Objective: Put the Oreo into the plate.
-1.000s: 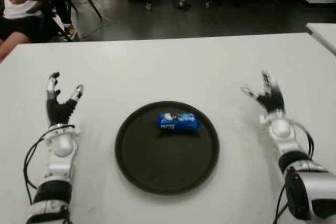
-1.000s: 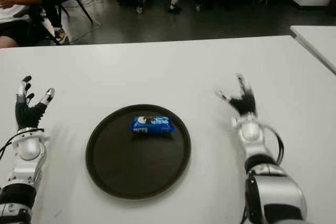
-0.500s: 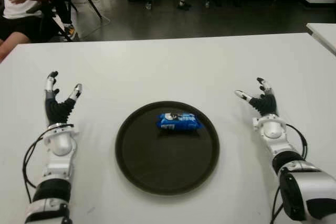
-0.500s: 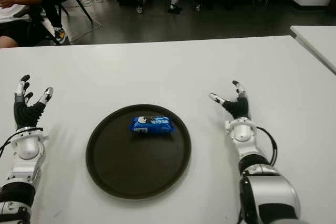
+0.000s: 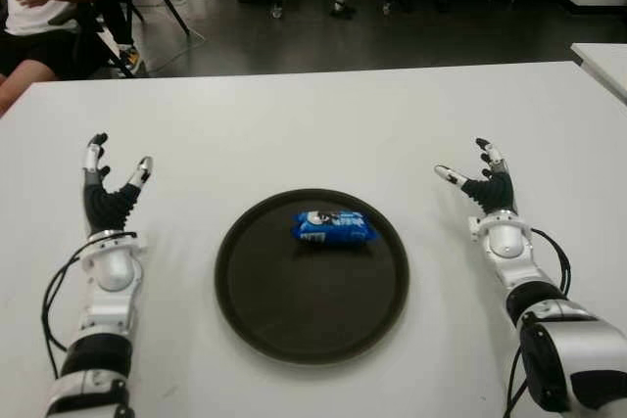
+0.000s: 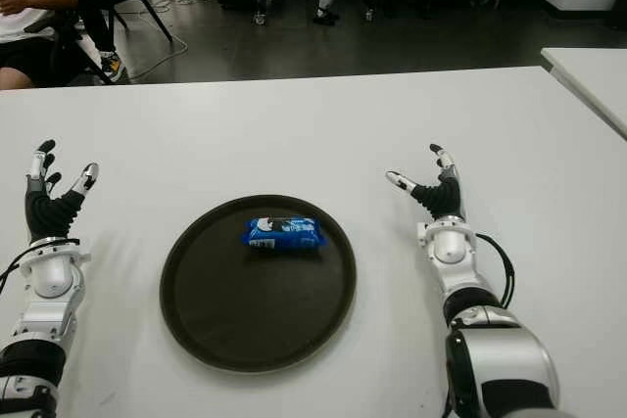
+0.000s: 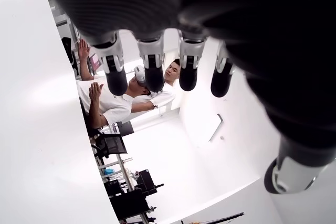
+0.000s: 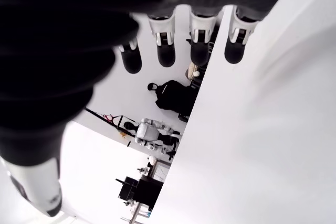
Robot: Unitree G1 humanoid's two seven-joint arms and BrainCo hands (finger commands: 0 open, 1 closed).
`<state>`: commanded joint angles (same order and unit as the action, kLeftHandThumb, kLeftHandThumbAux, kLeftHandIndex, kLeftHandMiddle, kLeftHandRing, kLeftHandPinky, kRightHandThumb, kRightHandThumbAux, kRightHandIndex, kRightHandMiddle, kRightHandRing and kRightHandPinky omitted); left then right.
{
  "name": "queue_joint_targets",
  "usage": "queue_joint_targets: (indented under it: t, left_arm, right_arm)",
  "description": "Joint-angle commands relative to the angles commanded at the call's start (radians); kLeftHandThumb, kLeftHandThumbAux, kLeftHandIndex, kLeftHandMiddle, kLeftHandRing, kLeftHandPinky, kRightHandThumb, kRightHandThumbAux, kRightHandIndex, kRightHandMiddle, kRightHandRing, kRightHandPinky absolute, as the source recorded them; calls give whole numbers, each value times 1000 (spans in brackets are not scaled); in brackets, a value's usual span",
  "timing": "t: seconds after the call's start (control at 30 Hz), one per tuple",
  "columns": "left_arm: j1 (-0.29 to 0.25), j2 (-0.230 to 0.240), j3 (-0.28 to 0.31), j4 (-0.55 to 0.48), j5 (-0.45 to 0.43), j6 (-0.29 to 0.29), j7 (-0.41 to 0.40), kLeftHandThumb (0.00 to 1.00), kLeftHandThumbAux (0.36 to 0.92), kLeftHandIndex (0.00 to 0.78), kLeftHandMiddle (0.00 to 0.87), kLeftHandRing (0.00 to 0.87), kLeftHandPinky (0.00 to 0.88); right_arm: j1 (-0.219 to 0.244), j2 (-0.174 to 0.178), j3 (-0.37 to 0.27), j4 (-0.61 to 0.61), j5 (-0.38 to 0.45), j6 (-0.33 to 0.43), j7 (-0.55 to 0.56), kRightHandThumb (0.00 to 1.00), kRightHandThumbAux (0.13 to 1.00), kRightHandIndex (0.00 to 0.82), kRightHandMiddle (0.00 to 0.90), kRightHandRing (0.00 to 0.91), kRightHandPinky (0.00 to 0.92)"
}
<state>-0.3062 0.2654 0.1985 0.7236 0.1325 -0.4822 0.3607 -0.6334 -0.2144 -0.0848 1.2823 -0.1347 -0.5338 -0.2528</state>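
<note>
Change noted: against a second ago, the right hand (image 5: 487,183) has come slightly inward from a blurred, moving pose and settled beside the right rim of the plate (image 5: 245,310); between the last half second and now it has barely shifted. Oreo and left hand are unmoved over the same span.

Meaning for task: the Oreo (image 5: 332,227), a blue packet, lies inside the plate, toward its far edge. Judged complete; both hands appear withdrawn.

Right hand: fingers spread and extended, holding nothing, well clear of the plate.

Left hand (image 5: 110,195): beside the plate's left rim, near the tabletop's (image 5: 323,124) left edge, fingers likewise apart, empty.

Beyond the far-left corner: a seated person (image 5: 39,7).
</note>
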Motion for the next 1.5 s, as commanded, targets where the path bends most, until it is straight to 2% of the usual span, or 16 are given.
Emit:
queue_joint_targets:
  t: [0.2, 0.57, 0.93, 1.1, 1.37, 1.5]
  left_arm:
    - [-2, 3, 1, 2, -2, -1, -2, 0, 595, 16, 0, 0, 0]
    - [0, 9, 3, 6, -8, -4, -8, 0, 595, 16, 0, 0, 0]
    - [-3, 16, 4, 12, -15, -6, -13, 0, 595, 16, 0, 0, 0]
    - [-6, 16, 2, 17, -14, -7, -11, 0, 595, 16, 0, 0, 0]
    - [-9, 15, 1, 21, -13, -9, -9, 0, 595, 16, 0, 0, 0]
    - [-9, 15, 1, 21, -13, -9, -9, 0, 595, 16, 0, 0, 0]
  right_arm:
    - [1, 2, 2, -2, -11, -9, -10, 0, 718, 0, 0, 0, 0]
    - [-2, 10, 5, -3, -15, -3, -21, 0, 698, 0, 0, 0, 0]
    - [-9, 9, 5, -25, -14, -48, -33, 0, 687, 0, 0, 0, 0]
    - [-4, 3, 26, -43, -48, -116, -94, 0, 685, 0, 0, 0, 0]
    - [1, -10, 70, -47, -111, -158, -183, 0, 707, 0, 0, 0, 0]
    - [3, -10, 74, -46, -117, -165, -197, 0, 720, 0, 0, 0, 0]
